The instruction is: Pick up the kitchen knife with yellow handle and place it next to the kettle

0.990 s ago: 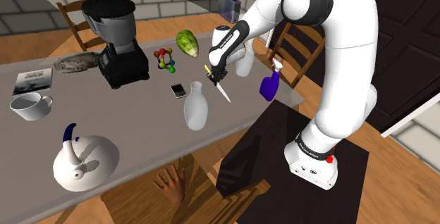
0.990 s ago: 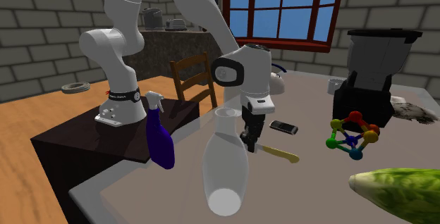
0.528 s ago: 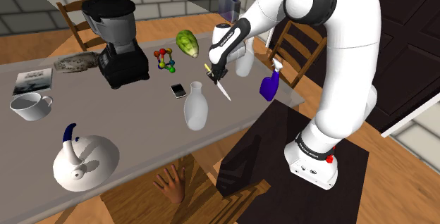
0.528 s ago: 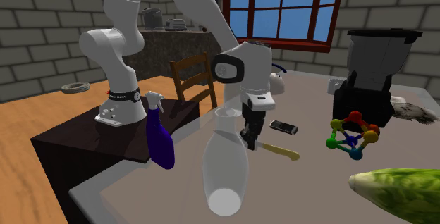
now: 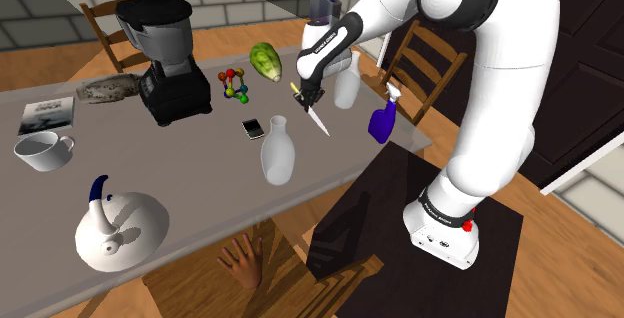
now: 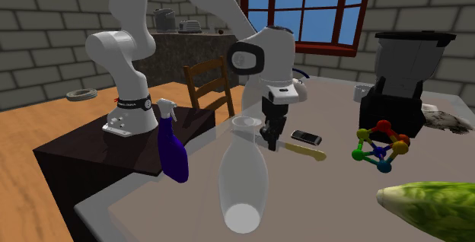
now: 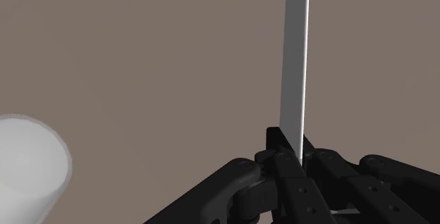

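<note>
Over the grey table point(image 5: 200, 181), between the white carafe point(image 5: 277, 153) and the blue spray bottle point(image 5: 381, 121), the black gripper point(image 5: 304, 94) pinches the kitchen knife point(image 5: 318, 121) clear of the surface. Its fingers are pressed onto the knife about where the yellow handle point(image 6: 304, 151) meets the pale blade point(image 7: 295, 53). Gripping there probably keeps the knife balanced and near level, with handle and blade sticking out to opposite sides. The white kettle point(image 5: 118, 228) with its blue handle stands well apart, toward the shoulder view's lower left, past the carafe and a phone point(image 5: 252, 127). The pick looks done; the carry across remains, and it should pass above the carafe's neck
</note>
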`<state>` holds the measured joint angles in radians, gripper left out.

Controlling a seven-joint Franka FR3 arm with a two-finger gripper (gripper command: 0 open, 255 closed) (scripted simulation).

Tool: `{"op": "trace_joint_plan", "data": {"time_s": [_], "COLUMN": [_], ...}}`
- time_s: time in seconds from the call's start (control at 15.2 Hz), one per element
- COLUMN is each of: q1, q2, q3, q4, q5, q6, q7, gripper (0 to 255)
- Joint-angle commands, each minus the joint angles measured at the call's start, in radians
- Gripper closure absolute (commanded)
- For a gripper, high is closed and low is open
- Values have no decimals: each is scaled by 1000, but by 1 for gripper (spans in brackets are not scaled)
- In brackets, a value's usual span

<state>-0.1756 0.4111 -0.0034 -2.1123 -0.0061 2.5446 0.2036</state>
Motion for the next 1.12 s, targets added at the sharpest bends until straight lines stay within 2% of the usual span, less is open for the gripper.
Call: {"op": "trace_joint_plan", "data": {"time_s": [0.0, 1.06], "q1": [0, 0], "q2": [-21, -174], "q3": [0, 0], "q4": [1, 30], "q5": [0, 0], "q6": [-22, -204], "q7": [0, -1], "gripper": [255, 255]}}
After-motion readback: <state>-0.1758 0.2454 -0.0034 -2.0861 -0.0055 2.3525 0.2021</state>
